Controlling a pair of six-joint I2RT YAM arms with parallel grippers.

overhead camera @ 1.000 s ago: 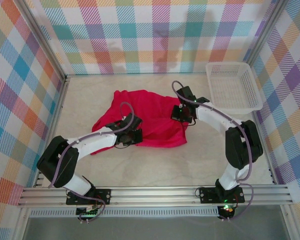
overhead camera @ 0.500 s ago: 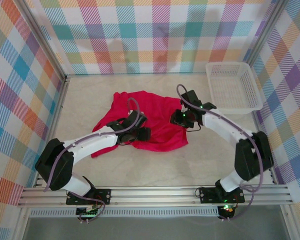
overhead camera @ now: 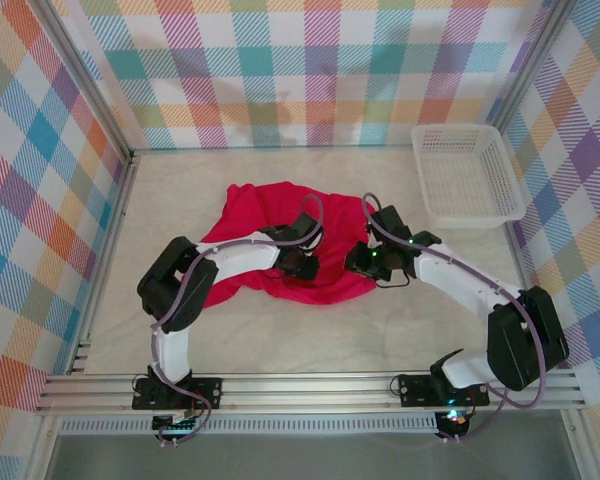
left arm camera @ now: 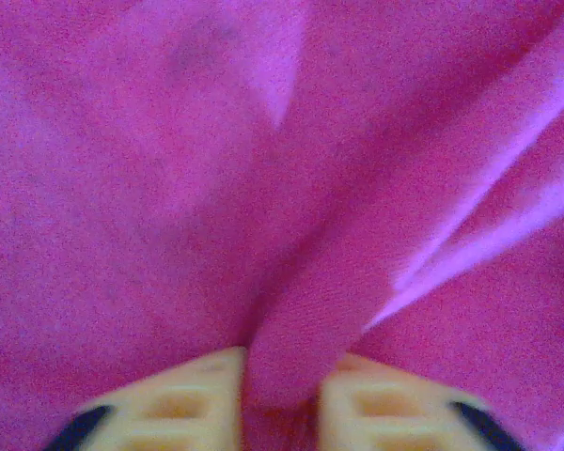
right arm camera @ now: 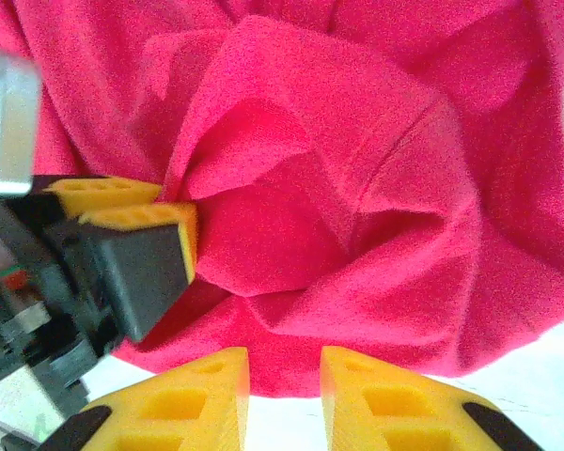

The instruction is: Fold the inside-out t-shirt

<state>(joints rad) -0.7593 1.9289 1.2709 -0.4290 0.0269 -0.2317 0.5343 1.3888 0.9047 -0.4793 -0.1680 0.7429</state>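
The inside-out t-shirt (overhead camera: 265, 215) lies crumpled in a red heap mid-table. My left gripper (overhead camera: 302, 264) sits at the heap's near right part. In the left wrist view it (left arm camera: 282, 399) is shut on a raised fold of the t-shirt (left arm camera: 169, 188), with cloth filling the gap between the yellow fingers. My right gripper (overhead camera: 363, 262) is just right of it at the shirt's near right edge. It (right arm camera: 284, 395) stands open, bare table showing between its fingers, the t-shirt (right arm camera: 357, 188) hem just beyond its tips. The left gripper's fingers (right arm camera: 122, 202) pinch cloth at the left there.
A white plastic basket (overhead camera: 470, 175) stands at the back right corner. Checkered walls close in the table on three sides. Bare tabletop (overhead camera: 380, 330) lies in front of the shirt, between it and the arm bases.
My left gripper swung right across the shirt, opened and shut again on a fold. My right gripper came nearer and opened off the cloth. The shirt's outline stayed nearly the same.
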